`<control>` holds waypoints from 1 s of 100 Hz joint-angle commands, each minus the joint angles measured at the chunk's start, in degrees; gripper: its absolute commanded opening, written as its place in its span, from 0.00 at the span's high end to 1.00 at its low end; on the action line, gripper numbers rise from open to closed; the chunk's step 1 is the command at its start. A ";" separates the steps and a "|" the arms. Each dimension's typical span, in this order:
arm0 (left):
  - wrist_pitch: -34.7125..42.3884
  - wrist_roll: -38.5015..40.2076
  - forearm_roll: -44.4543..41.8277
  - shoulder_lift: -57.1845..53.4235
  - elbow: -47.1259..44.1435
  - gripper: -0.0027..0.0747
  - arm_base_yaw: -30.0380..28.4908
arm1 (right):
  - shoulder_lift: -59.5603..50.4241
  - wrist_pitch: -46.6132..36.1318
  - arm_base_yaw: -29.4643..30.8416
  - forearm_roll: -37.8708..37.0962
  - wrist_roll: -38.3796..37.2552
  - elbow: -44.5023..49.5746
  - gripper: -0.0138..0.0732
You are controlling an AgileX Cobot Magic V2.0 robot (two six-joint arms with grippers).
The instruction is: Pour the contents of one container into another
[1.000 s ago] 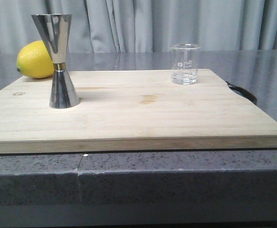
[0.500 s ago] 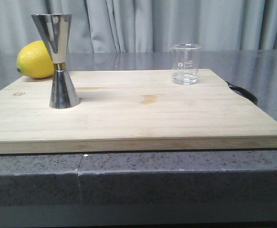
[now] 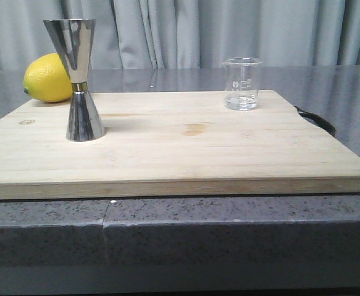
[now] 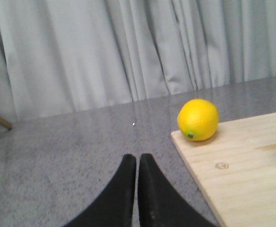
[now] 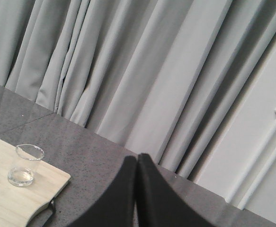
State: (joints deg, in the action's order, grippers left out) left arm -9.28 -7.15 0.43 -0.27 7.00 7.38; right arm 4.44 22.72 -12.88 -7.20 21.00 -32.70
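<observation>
The clear glass beaker [image 3: 241, 84] stands upright at the far right of the wooden board [image 3: 180, 154], a little clear liquid in its bottom; the right wrist view also shows the beaker [image 5: 25, 165]. The steel jigger [image 3: 79, 80] stands upright at the board's left. Neither gripper appears in the front view. My left gripper [image 4: 137, 161] is shut and empty, over grey counter off the board's left edge. Also shut and empty, my right gripper [image 5: 137, 161] hangs off to the right of the board, well clear of the beaker.
A yellow lemon [image 3: 47, 78] lies at the board's far left corner behind the jigger; the left wrist view shows the lemon [image 4: 198, 119] too. A dark handle [image 3: 318, 120] sticks out from the board's right side. Grey curtains hang behind the grey counter [image 3: 180, 228].
The whole front view has shifted very slightly to the right. The jigger, beaker and lemon stand as before.
</observation>
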 commanded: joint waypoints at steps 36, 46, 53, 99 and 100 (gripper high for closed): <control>13.32 0.05 2.08 -1.41 -9.36 0.99 -1.37 | 0.82 -4.44 0.18 -0.45 -0.11 -1.26 0.90; 12.95 0.05 2.19 -1.41 -9.17 0.99 -1.37 | 0.82 -4.44 0.18 -0.45 -0.11 -1.26 0.90; 11.65 0.05 2.19 -1.41 -9.17 0.99 -1.37 | 0.82 -4.44 0.18 -0.45 -0.11 -1.26 0.90; 9.64 0.05 2.19 -1.41 -9.17 0.99 -1.37 | 0.82 -4.44 0.18 -0.45 -0.11 -1.26 0.90; 9.64 0.05 2.19 -1.41 -9.17 0.99 -1.37 | 0.82 -4.44 0.18 -0.45 -0.11 -1.26 0.90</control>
State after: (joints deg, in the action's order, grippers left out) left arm -3.78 -7.18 2.12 -0.27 -0.23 6.24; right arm 4.44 22.72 -12.88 -7.20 21.00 -32.70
